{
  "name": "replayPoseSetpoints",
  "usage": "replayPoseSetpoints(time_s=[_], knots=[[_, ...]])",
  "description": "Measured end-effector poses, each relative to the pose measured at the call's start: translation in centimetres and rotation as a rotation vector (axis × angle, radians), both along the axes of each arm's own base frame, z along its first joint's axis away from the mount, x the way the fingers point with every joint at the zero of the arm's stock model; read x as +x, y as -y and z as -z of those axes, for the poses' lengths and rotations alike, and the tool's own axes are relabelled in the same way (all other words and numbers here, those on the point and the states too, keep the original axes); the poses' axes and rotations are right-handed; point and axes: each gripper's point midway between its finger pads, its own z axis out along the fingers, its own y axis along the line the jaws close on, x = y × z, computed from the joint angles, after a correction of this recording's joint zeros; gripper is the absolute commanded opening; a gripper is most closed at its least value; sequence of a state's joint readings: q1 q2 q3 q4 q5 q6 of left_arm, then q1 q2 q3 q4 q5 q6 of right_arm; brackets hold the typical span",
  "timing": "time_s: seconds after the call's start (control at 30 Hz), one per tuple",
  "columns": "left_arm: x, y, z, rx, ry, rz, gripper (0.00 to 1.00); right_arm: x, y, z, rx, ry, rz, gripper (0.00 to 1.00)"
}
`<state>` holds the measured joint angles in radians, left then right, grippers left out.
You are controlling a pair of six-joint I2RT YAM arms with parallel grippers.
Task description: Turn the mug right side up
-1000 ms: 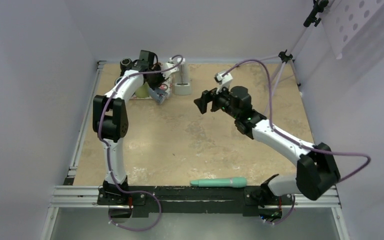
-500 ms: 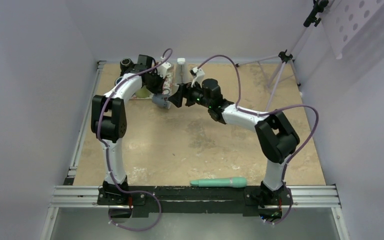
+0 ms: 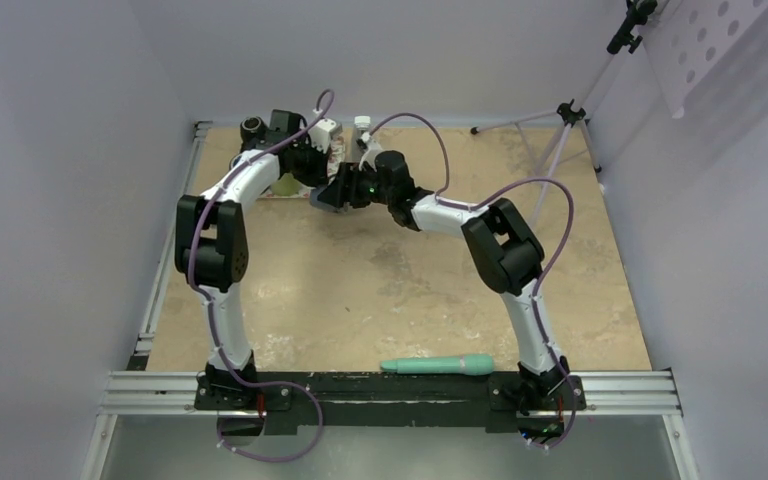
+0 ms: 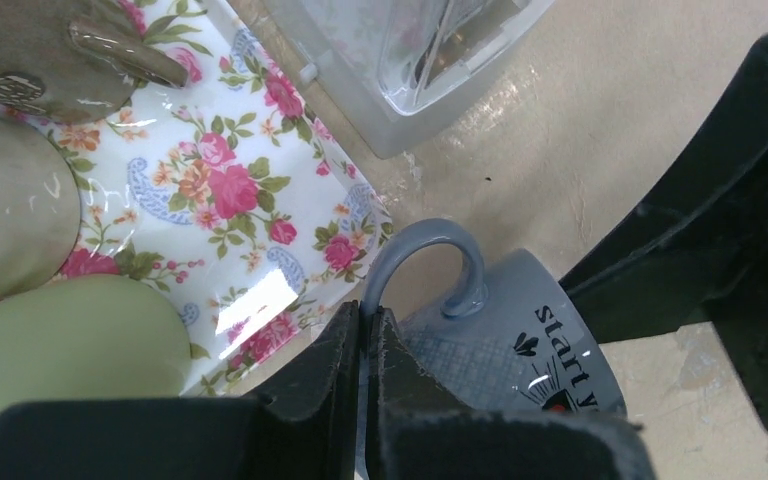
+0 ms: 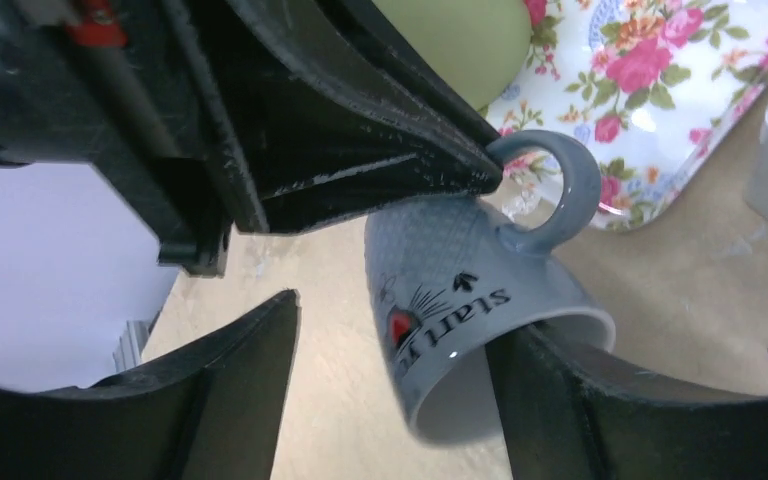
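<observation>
Your right gripper (image 5: pixel 395 330) has swung across to the far left, jaws apart astride the grey ceramic mug (image 5: pixel 460 300), which tilts mouth-down beside the flowered tray (image 4: pixel 230 190), seemingly off the table (image 3: pixel 410 290); your left gripper (image 4: pixel 367 322) pinches its handle (image 4: pixel 430 262).

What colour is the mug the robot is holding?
Blue-grey mug, with black lettering and a red mark; clearest in the right wrist view.
</observation>
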<state>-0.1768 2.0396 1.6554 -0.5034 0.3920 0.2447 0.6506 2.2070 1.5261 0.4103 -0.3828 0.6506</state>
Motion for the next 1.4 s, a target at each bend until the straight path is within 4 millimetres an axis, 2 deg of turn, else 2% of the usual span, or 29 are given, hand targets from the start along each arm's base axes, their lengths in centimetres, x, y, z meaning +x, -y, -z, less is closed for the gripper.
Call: replayPoseSetpoints(time_s=[0.17,0.2,0.23,0.33,0.37,0.43,0.6,0.7,0.8,0.87,0.93,1.03,1.17,1.3,1.33,1.4], knots=[[0.1,-0.3,-0.3,-0.022,0.004,-0.027,0.0,0.8,-1.1,0.8,0.006,-0.034,-0.022,0.06],[0.2,-0.3,-0.5,-0.029,0.008,-0.033,0.0,0.7,-1.2,0.9,0.007,-0.04,-0.03,0.0],[0.2,-0.2,-0.7,-0.039,0.009,-0.032,0.02,0.5,-1.3,0.8,0.007,-0.03,-0.043,0.0],[-0.4,-0.2,-0.9,-0.042,-0.011,-0.031,0.47,0.1,-1.0,0.1,-0.025,-0.01,-0.048,0.0],[-0.7,-0.1,-1.2,-0.043,-0.017,-0.028,0.57,-0.1,-0.7,0.0,-0.046,-0.001,-0.047,0.0],[-1.1,-0.1,-2.0,-0.04,-0.023,-0.019,0.66,-0.7,0.4,-0.1,-0.116,0.005,-0.034,0.0],[-3.1,-0.4,-4.1,-0.027,-0.055,-0.003,0.72,-1.8,5.0,-2.3,-0.325,0.064,0.033,0.0],[-4.1,-0.7,-5.0,-0.017,-0.071,0.004,0.72,-3.2,9.1,-4.5,-0.458,0.102,0.084,0.0],[-5.0,-0.9,-5.5,-0.005,-0.087,0.013,0.72,-4.8,13.0,-5.3,-0.582,0.099,0.138,0.0],[-5.5,-1.1,-5.5,0.002,-0.101,0.016,0.72,-6.2,15.9,-4.2,-0.687,0.053,0.181,0.0],[-6.0,-1.2,-5.4,0.013,-0.117,0.02,0.72,-7.7,18.4,-2.2,-0.792,-0.013,0.203,0.0],[-6.5,-1.4,-5.2,0.025,-0.133,0.028,0.72,-11.0,22.1,2.3,-0.942,-0.153,0.195,0.0],[-6.9,-1.6,-5.2,0.034,-0.14,0.032,0.72,-14.7,25.6,6.2,-1.031,-0.307,0.173,0.0],[-7.2,-1.8,-5.4,0.047,-0.141,0.042,0.73,-15.2,26.3,5.9,-0.989,-0.335,0.191,0.0],[-7.3,-1.8,-5.4,0.05,-0.142,0.044,0.73,-15.1,26.2,5.9,-0.977,-0.339,0.192,0.05],[-7.4,-2.0,-5.5,0.058,-0.14,0.042,0.74,-14.8,26.1,6.0,-0.968,-0.337,0.196,0.27]])
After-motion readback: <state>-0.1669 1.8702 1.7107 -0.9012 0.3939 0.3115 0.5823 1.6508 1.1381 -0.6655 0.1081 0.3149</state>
